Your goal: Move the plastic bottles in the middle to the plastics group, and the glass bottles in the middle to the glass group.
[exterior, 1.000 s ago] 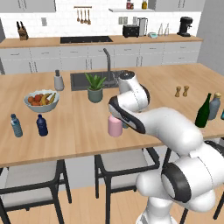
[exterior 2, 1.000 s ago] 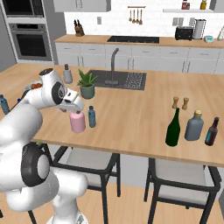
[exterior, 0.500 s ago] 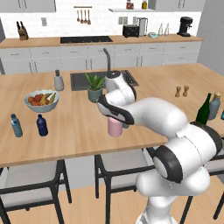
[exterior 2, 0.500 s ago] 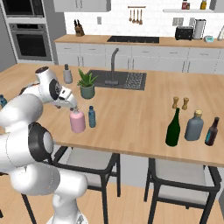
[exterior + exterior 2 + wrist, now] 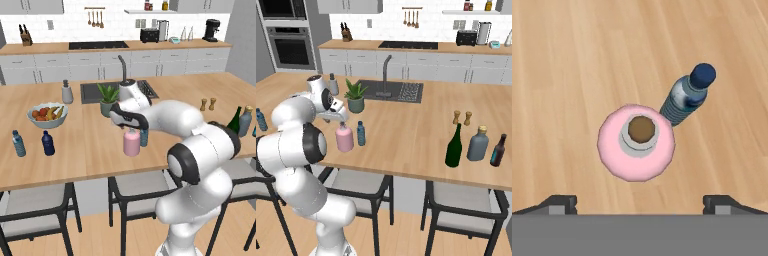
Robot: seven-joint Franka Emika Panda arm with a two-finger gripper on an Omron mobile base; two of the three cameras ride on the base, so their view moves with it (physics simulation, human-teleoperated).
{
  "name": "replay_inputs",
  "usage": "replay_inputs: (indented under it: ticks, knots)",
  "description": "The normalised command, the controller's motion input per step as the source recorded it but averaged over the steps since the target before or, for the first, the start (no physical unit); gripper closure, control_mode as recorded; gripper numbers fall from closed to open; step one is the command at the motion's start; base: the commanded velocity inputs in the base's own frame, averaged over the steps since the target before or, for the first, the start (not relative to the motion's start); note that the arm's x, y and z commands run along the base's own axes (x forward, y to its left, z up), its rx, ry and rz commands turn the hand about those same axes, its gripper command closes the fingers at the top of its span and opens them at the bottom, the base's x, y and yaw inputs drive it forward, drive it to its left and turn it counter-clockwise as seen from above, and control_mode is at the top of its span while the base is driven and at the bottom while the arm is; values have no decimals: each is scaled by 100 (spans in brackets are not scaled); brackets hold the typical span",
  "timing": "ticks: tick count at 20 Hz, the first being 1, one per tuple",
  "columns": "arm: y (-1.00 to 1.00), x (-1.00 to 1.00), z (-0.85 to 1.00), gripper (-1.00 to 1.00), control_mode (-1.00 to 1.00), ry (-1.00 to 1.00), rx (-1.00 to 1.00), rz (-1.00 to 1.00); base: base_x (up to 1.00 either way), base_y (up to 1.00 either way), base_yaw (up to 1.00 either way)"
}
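Note:
The pink bottle [image 5: 636,142] with a brown stopper stands mid-counter, seen from straight above in the hand view. My gripper [image 5: 640,204] hangs open just above it, fingertips [image 5: 559,202] wide apart and holding nothing. It shows over the pink bottle [image 5: 131,142] [image 5: 345,138] in both base views too. The slim pale-blue water bottle [image 5: 687,95] [image 5: 144,136] [image 5: 360,133] stands close beside the pink one. The green wine bottle [image 5: 454,147] [image 5: 234,120] stands far right next to the grey-blue bottle [image 5: 478,144] [image 5: 245,121]. A pale-blue bottle [image 5: 19,143] and a navy bottle [image 5: 48,143] stand far left.
A potted plant [image 5: 108,99] stands just behind the pink bottle, near the sink [image 5: 398,91]. A fruit bowl [image 5: 47,115] and a grey dispenser [image 5: 66,92] sit at the left. Salt and pepper shakers [image 5: 462,118] and a small dark bottle [image 5: 497,150] are on the right.
The hand has moved only a little and hangs over the pink bottle. No bottle has moved.

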Motion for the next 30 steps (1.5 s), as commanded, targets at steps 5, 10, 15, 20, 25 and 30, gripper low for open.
replay_inputs:
  ticks: [5,10,15,20,25,30]
  knots:
    - [0,20,-18,-100,-100,1,0,0,0,0,0]
    - [-2,2,-21,-100,-100,0,0,0,0,0,0]
    - [-10,20,-15,-100,-100,0,0,0,0,0,0]
    - [-11,14,-9,-100,-100,0,0,0,0,0,0]
    - [0,13,-9,-100,-100,0,0,0,0,0,0]
    - [0,13,-13,-100,-100,0,0,0,0,0,0]
